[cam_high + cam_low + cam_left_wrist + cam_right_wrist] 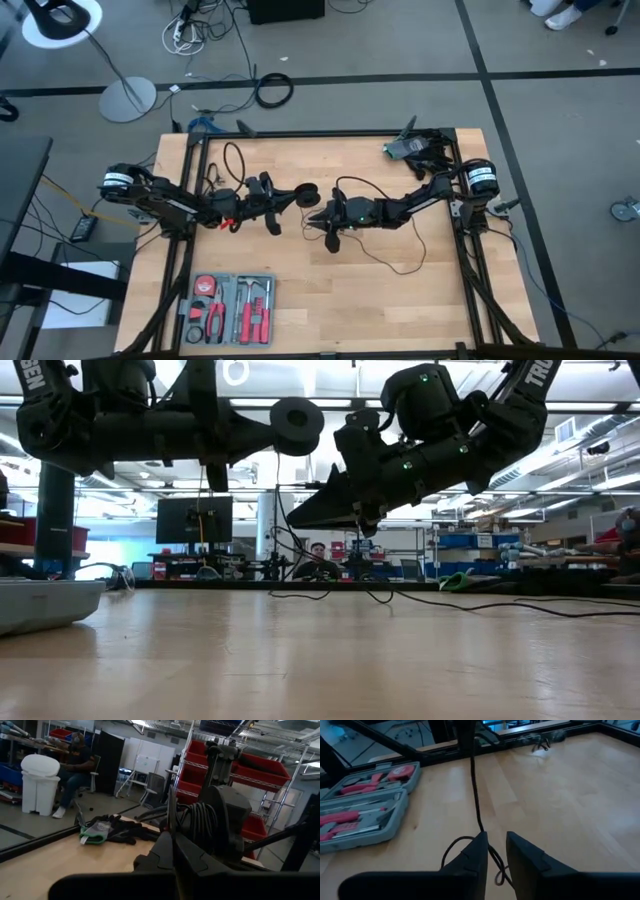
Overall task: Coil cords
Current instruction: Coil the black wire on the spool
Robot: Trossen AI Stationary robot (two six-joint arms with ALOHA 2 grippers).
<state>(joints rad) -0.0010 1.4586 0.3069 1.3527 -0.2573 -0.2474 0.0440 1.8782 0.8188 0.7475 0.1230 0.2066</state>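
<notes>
In the low view both arms hang above the wooden counter, well clear of it. The left end effector reaches in from the upper left of the frame and is shut, the round black puck at its fingertips. The right end effector tilts down from the upper right, its fingers nearly together around the thin black cord, which drops from the puck toward the counter.

From above, the two arms meet at the frame's centre, the left end effector stretched rightward, the right end effector bent leftward from its base. The cord trails in loose loops below and right of centre. A grey tool case sits at the lower left, and gloves lie at the upper right.

Only the right wrist view shows the cord running between its own fingers. The left wrist and low views show a seated person beyond the counter.
</notes>
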